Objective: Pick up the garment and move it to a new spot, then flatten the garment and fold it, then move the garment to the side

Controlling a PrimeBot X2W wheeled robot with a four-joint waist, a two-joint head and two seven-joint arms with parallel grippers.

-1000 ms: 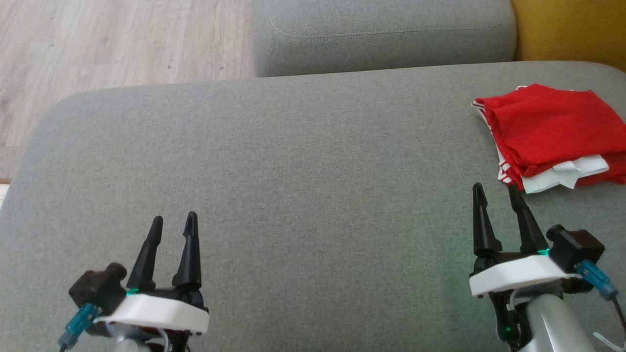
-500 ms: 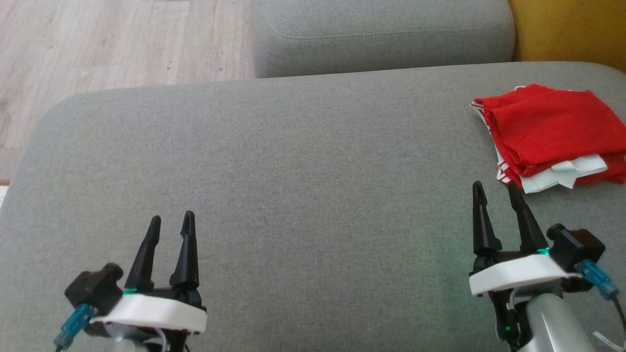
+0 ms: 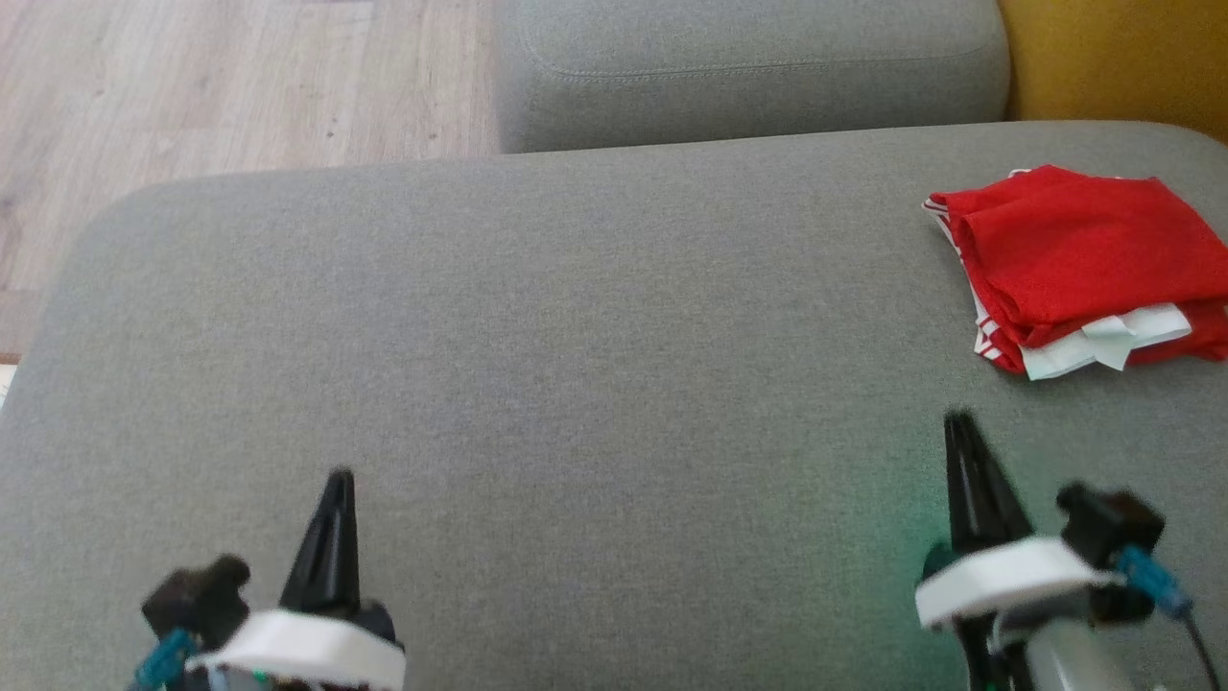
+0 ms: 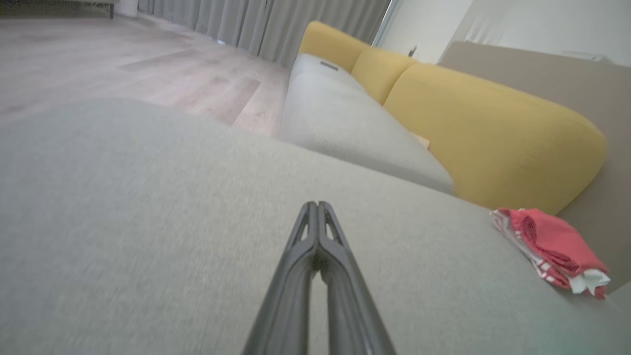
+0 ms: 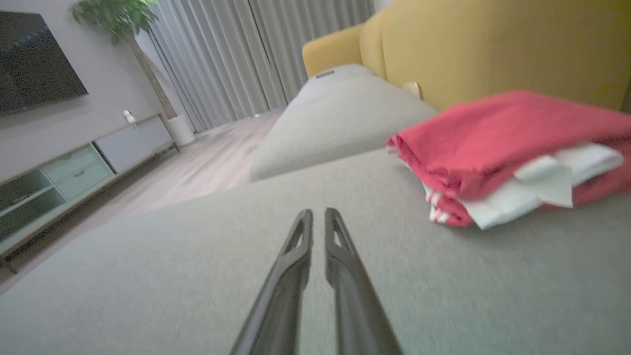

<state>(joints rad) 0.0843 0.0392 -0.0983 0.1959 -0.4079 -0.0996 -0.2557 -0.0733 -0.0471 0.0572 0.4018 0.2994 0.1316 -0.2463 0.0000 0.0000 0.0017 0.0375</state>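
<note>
Could snag and unfold the folded garment (image 3: pixel 1074 250) at the right edge of the cushion (image 3: pixel 576 336) if swung carelessly — left gripper (image 3: pixel 338 477) closed, right gripper (image 3: pixel 959 420) nearly closed, both empty.

left gripper (image 3: pixel 338 477): black tapered fingers (image 3: pixel 324 561), white collar (image 3: pixel 297 651), blue plug (image 3: pixel 159 662) | right gripper (image 3: pixel 959 420): same build, silver forearm (image 3: pixel 1067 664)

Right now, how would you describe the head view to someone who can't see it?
A folded red garment lies at the right edge of a grey cushion. The left claw and right claw rise at lower left and lower right, fingers close together, holding nothing and clear of the garment. Wooden floor shows top left.
</note>
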